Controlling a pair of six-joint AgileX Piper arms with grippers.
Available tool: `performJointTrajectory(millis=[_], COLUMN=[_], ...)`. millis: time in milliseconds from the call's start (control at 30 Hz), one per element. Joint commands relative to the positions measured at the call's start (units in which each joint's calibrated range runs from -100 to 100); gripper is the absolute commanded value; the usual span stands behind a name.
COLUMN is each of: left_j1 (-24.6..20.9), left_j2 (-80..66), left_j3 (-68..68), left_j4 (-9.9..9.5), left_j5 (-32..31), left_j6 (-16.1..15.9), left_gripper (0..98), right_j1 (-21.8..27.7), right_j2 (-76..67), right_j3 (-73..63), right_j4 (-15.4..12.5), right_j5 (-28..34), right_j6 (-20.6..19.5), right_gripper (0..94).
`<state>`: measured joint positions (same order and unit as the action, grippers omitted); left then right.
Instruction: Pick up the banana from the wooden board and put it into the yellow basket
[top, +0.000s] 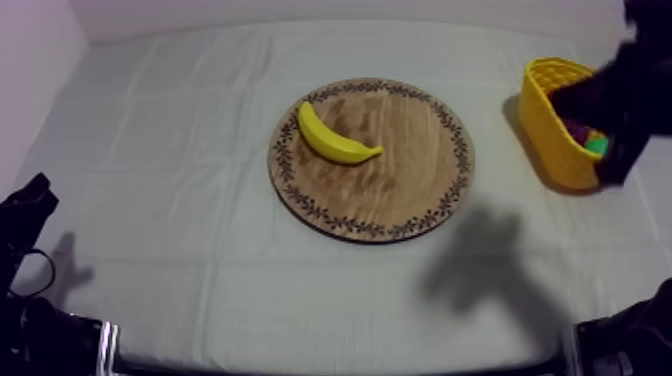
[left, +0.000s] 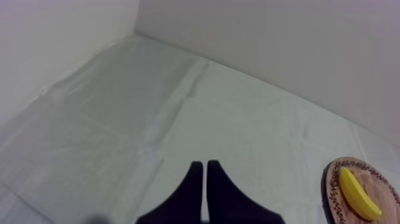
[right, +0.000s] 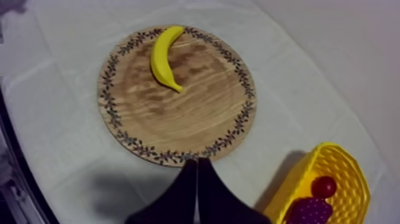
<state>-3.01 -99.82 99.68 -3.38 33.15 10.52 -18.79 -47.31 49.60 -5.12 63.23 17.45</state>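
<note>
Cloth-covered bench (top: 180, 110). Banana (top: 335, 136) lies on wooden board (top: 400, 185), ahead of right jaws, which are pressed together; yellow basket (top: 550, 130) just beside them. Left jaws together too, well apart from board.

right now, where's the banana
In the top view the banana lies on the wooden board, toward its far left part, well apart from the yellow basket at the right side.

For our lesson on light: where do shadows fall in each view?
Top view: a broad shadow darkens the cloth beside the wooden board; another edges the yellow basket. Right wrist view: shadows beside the right claw and basket. Left wrist view: a small shadow left of the left claw.
</note>
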Motion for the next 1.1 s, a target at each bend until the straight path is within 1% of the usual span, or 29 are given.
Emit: performJointTrajectory(millis=[0, 100, 200, 267, 367, 467, 533, 767, 1067], left_j1=[0.0, 0.0, 0.0, 0.0, 0.0, 0.0, 0.0, 0.0, 0.0], left_j2=[0.0, 0.0, 0.0, 0.0, 0.0, 0.0, 0.0, 0.0, 0.0], left_j3=[0.0, 0.0, 0.0, 0.0, 0.0, 0.0, 0.0, 0.0, 0.0], left_j4=[0.04, 0.04, 0.04, 0.04, 0.04, 0.04, 0.04, 0.04, 0.04], left_j5=[0.0, 0.0, 0.0, 0.0, 0.0, 0.0, 0.0, 0.0, 0.0], left_j6=[0.0, 0.0, 0.0, 0.0, 0.0, 0.0, 0.0, 0.0, 0.0], left_gripper=[0.1, 0.1, 0.1, 0.1, 0.1, 0.1, 0.1, 0.1, 0.1], right_j1=[-0.6, -2.0, -3.5, -4.9, -7.3, -9.6, -10.8, -13.8, -14.5], right_j2=[11.5, 19.3, 26.4, 30.7, 36.5, 41.8, 45.1, 54.7, 60.6], right_j3=[-19.2, -29.5, -38.0, -42.5, -47.7, -51.3, -53.3, -60.1, -65.1], right_j4=[-0.1, 0.1, 1.1, 2.3, 5.1, 7.8, 8.6, 9.6, 10.0], right_j5=[9.2, 15.4, 19.5, 20.8, 21.6, 22.0, 22.7, 27.6, 30.2], right_j6=[-0.8, -0.6, -0.5, 0.0, 0.8, 0.3, -0.2, -2.1, -4.9], right_gripper=[0.7, 0.8, 0.9, 0.9, 0.9, 0.9, 0.9, 3.3, 10.2])
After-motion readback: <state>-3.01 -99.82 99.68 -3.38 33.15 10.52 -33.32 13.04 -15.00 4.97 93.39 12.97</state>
